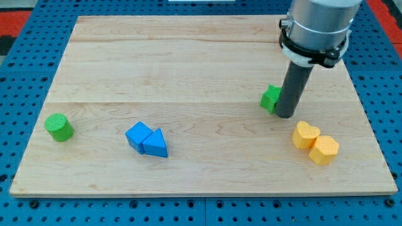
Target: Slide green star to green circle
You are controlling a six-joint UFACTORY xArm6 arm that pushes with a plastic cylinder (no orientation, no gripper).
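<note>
The green star lies right of the board's middle, partly hidden behind my rod. My tip rests on the board, touching the star's right side. The green circle, a short cylinder, stands near the board's left edge, far from the star and at about the same height in the view.
A blue cube and a blue triangle touch each other at lower middle-left. A yellow heart and a yellow hexagon touch each other just below right of my tip. The wooden board lies on a blue pegboard.
</note>
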